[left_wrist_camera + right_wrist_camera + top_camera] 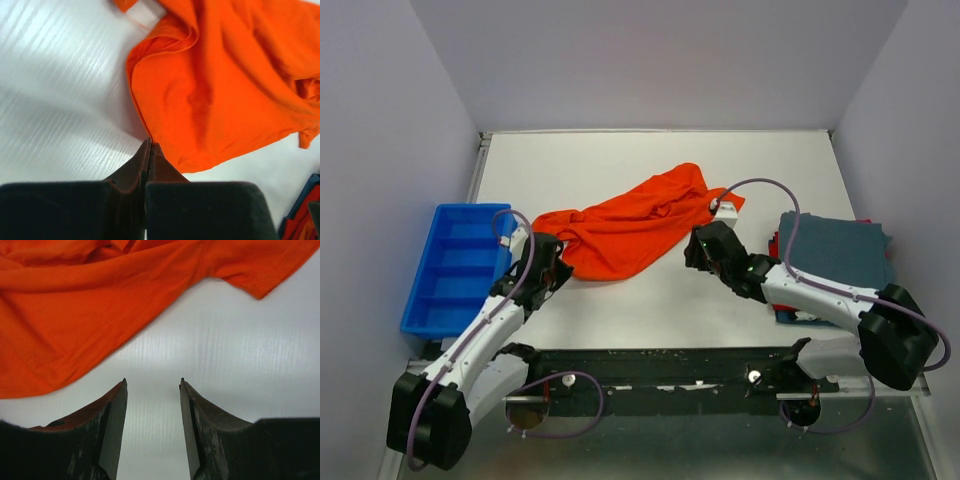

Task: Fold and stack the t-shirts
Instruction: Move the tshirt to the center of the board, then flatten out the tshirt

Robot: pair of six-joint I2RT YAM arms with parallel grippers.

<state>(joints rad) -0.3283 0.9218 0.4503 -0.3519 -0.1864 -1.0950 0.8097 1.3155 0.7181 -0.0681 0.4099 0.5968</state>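
The bright orange-red t-shirt [630, 225] lies crumpled across the middle of the white table [650, 310]. My left gripper [558, 264] sits at its near-left hem. In the left wrist view the jaws [150, 143] are pressed together right at the cloth's edge [225, 75], pinching the hem. My right gripper [705, 246] is at the shirt's right side. It stands open [152, 382] over bare table, just short of the orange cloth [75, 305], with nothing between its fingers. A folded stack with a dark teal t-shirt [835, 250] on top lies at the right, red [776, 246] and blue edges showing beneath.
A rigid blue plastic bin [455, 265] stands at the left edge of the table, beside my left arm. The folded stack's corner [305, 210] shows at the lower right of the left wrist view. Grey walls close in the table at the back and sides.
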